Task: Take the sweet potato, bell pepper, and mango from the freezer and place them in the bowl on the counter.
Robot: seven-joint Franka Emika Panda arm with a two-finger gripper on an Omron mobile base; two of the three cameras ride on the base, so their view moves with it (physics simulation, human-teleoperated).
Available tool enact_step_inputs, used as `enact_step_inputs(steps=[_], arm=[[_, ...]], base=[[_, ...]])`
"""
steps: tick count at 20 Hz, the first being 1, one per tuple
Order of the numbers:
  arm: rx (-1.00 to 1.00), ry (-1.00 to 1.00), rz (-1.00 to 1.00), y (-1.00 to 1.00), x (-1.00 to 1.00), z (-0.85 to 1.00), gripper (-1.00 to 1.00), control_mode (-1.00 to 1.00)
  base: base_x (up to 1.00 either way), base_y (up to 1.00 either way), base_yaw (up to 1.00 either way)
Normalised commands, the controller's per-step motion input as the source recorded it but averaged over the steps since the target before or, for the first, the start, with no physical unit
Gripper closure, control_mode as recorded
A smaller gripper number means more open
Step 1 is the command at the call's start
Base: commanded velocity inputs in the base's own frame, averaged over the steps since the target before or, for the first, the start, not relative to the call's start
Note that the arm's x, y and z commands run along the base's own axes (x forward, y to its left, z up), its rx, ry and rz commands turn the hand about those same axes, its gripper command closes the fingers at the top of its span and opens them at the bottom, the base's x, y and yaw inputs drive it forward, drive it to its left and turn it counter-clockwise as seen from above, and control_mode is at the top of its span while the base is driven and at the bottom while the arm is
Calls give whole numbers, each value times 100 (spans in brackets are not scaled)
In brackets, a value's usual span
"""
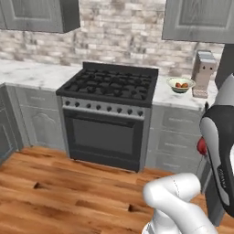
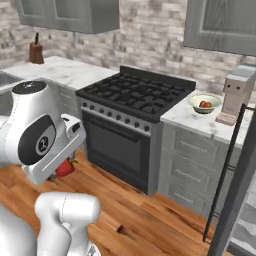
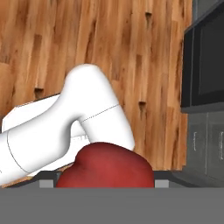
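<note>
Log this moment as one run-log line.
claw: shut on bell pepper | carried above wood floor | bowl: on counter right of stove, two fruits inside

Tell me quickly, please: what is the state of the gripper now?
Gripper: closed on the bell pepper, carried above the wooden floor.

You see a deep red bell pepper (image 3: 105,166), a black gas stove (image 1: 109,84), a white grey-veined marble countertop (image 1: 32,73), a pale cream-green bowl (image 1: 181,85), and warm brown wood-grain floor (image 3: 87,35).
</note>
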Motion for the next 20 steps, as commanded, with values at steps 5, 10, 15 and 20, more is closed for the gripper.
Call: enact_step_inputs(steps=[5, 10, 15, 20], arm=[[0, 0, 0, 0, 0, 0, 100, 100], [0, 0, 0, 0, 0, 0, 100, 100], [0, 0, 0, 0, 0, 0, 100, 100], [0, 0, 0, 0, 0, 0, 100, 100]], base=[[94, 100, -45], [100, 50, -43], [95, 0, -50], [90, 0, -59]])
